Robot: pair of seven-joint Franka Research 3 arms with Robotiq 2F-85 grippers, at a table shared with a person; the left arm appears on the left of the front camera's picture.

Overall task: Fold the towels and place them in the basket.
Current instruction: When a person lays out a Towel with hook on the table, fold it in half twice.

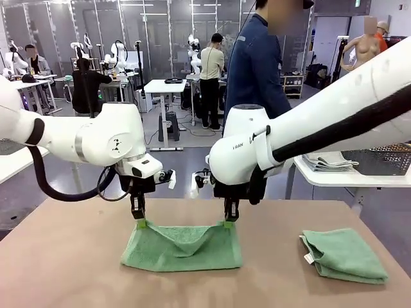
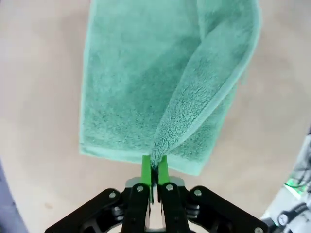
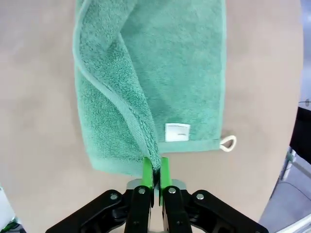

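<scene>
A mint-green towel [image 1: 183, 247] lies half folded on the brown table, its top layer lifted and sagging between two pinched corners. My left gripper [image 1: 139, 222] is shut on the towel's left corner [image 2: 154, 160]. My right gripper [image 1: 228, 222] is shut on the right corner [image 3: 154, 162]. The right wrist view shows the towel's white tag [image 3: 177, 132] and a small loop [image 3: 227, 143]. A second towel [image 1: 343, 255] lies folded at the table's right. The dark mesh basket [image 1: 385, 159] stands on a white side table at the right, partly behind my right arm.
Grey folded cloths [image 1: 329, 160] lie on the white side table [image 1: 340, 178] beside the basket. A person in a dark blue top [image 1: 257, 64] stands beyond the table's far edge. Bare tabletop [image 1: 64, 256] spreads to the left and in front.
</scene>
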